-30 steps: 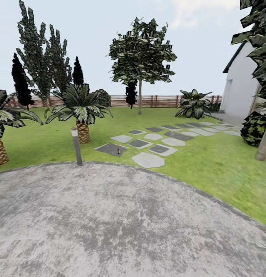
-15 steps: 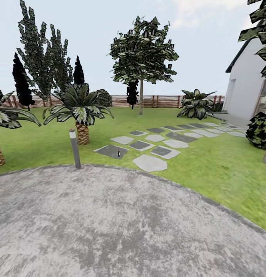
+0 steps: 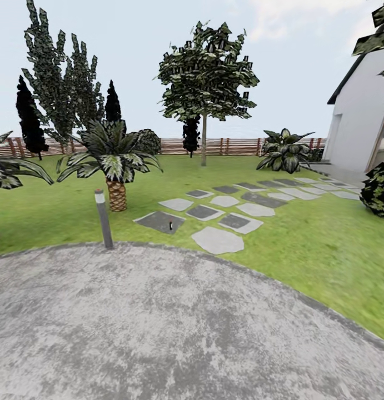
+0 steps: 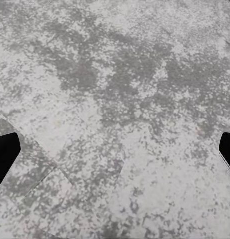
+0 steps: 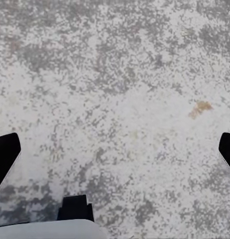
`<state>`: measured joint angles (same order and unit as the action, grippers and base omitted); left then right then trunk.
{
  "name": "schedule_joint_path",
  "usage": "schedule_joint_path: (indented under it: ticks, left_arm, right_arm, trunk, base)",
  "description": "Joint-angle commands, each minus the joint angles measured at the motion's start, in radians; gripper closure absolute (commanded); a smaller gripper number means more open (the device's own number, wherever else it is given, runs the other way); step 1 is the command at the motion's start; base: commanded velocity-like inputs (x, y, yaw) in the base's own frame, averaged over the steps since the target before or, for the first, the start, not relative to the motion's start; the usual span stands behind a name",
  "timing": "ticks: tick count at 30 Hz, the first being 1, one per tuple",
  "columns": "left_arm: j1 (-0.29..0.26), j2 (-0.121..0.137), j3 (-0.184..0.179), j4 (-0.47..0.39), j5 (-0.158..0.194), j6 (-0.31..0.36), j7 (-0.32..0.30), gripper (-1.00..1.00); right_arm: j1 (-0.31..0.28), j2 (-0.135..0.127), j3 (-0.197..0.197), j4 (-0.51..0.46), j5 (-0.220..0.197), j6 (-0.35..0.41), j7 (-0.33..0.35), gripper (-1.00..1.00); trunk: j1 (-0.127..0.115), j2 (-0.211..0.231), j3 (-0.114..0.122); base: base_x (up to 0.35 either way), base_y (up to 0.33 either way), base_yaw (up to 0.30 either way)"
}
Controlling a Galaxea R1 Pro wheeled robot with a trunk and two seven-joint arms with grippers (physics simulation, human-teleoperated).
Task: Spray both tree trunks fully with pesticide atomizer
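Head view: mottled grey paving, lawn beyond.

Atomizer: we see the pesticide atomizer, tiny, dark, upright on a dark stepping stone.
Tree: tree, bare tree trunk, before the fence.

The left gripper is seen in the left wrist view with its two dark fingertips set wide apart at opposite edges of the picture, nothing held between them. The right gripper is likewise seen in the right wrist view spread wide, its dark fingertips at opposite edges and nothing between them. Both grippers are pointed down at the mottled grey paving. A pale rounded part of the robot's body is seen beneath the right wrist.
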<state>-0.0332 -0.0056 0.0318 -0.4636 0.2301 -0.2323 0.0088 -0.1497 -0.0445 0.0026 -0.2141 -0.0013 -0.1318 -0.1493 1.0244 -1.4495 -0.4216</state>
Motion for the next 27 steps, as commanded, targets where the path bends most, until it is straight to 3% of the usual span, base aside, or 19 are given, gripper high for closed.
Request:
schedule_joint_path:
  ticks: [1, 12, 27]
  left_arm:
    - [-0.001, -0.001, 0.002, 0.0, 0.002, -0.002, 0.0, -1.0]
    - [-0.001, -0.001, 0.002, 0.0, 0.002, -0.002, 0.0, -1.0]
    - [-0.001, -0.001, 0.002, 0.0, 0.001, -0.002, 0.0, -1.0]
  right_arm:
    - [-0.001, 0.0, 0.0, 0.001, 0.0, -0.003, -0.002, -1.0]
    - [-0.001, 0.0, 0.0, 0.001, 0.0, -0.003, -0.002, -1.0]
    - [-0.001, 0.0, 0.0, 0.001, 0.0, -0.003, -0.002, -1.0]
  trunk:
    - [0.001, 0.0, -0.001]
    - [0.001, 0.0, -0.001]
    - [0.001, 0.0, -0.001]
  base:
    - [0.35, 0.0, 0.0]
    - [0.35, 0.068, 0.0]
    - [0.35, 0.177, 0.0]
